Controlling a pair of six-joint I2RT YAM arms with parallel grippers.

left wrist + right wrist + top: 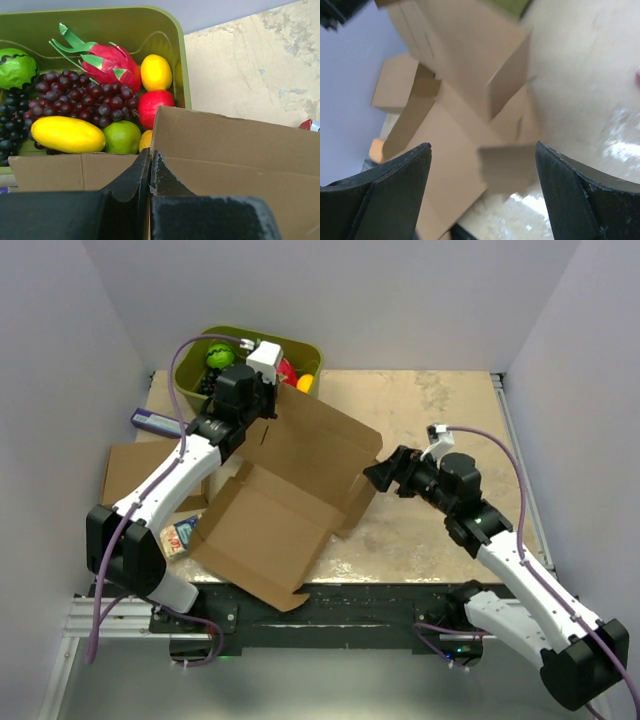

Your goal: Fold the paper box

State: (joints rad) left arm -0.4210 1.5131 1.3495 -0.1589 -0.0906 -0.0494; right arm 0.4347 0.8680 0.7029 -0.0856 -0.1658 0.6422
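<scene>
The paper box (270, 510) is a brown die-cut mailer lying half open in the middle of the table, its lid panel raised toward the back. My left gripper (262, 400) is at the lid's far edge. In the left wrist view it (150, 157) is shut on the cardboard edge (240, 150). My right gripper (372, 475) is open and empty, just off the box's right corner and pointing at it. The right wrist view shows the box (460, 75), blurred, between and beyond the spread fingers (395, 190).
A green tub (300, 345) of fruit stands at the back left, right behind the left gripper, and also shows in the left wrist view (181, 60). Another flat brown cardboard box (130, 470) lies at the left. A blue packet (150, 420) and a small carton (180, 535) lie beside it.
</scene>
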